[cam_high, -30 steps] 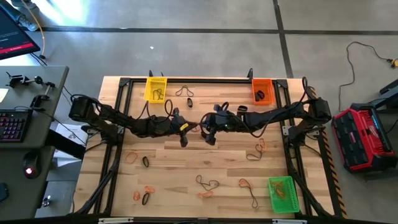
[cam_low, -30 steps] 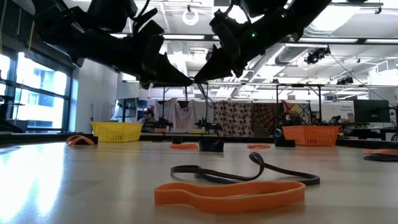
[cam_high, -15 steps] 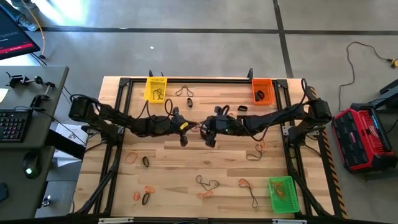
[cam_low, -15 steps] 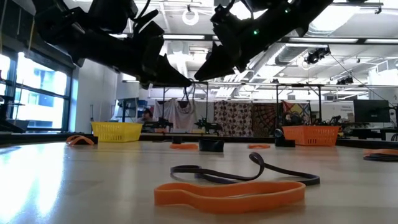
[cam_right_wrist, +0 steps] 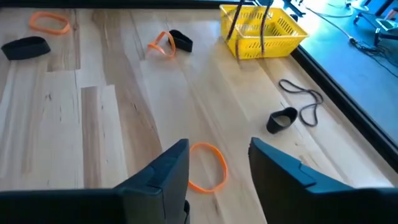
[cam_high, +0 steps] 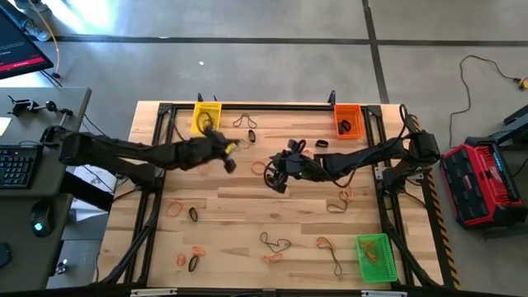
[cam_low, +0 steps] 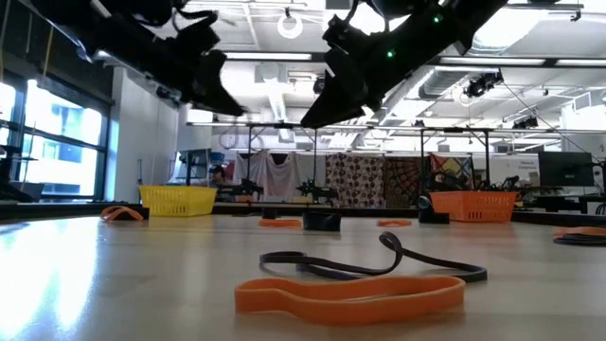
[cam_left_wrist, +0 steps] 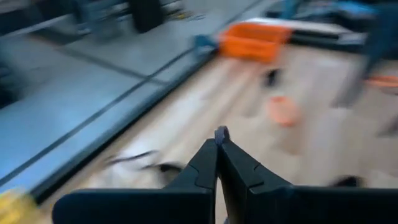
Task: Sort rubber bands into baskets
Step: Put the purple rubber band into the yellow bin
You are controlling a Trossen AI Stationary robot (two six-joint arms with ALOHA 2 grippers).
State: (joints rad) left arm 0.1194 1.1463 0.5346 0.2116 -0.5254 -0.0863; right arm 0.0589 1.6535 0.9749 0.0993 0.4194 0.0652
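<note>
Right wrist view first: the right gripper [cam_right_wrist: 217, 168] has its two fingers [cam_right_wrist: 165, 174] partly open with nothing between them, and an orange band [cam_right_wrist: 208, 165] lies flat on the wood just ahead of the gap; that reads as a band let go or about to be taken (which one, I cannot say). Left wrist view: the left gripper [cam_left_wrist: 219, 140] is pinched tight, tips meeting; the picture is too smeared to tell whether a thin loop is caught there. From above, the left gripper [cam_high: 228, 157] hangs near the yellow basket [cam_high: 206, 118], probably heading for a drop; the right gripper [cam_high: 276, 175] sits mid-table beside the orange band [cam_high: 259, 167]. Outward now: the orange basket [cam_high: 347, 120] holds a dark band at the far right corner; the green basket [cam_high: 373, 256] waits at the near right corner; loose rubber bands [cam_high: 275, 244] are scattered over the table [cam_high: 247, 206], so plenty of sorting looks left. Low down, one more orange band [cam_low: 350, 293] lies nearest the lens.
</note>
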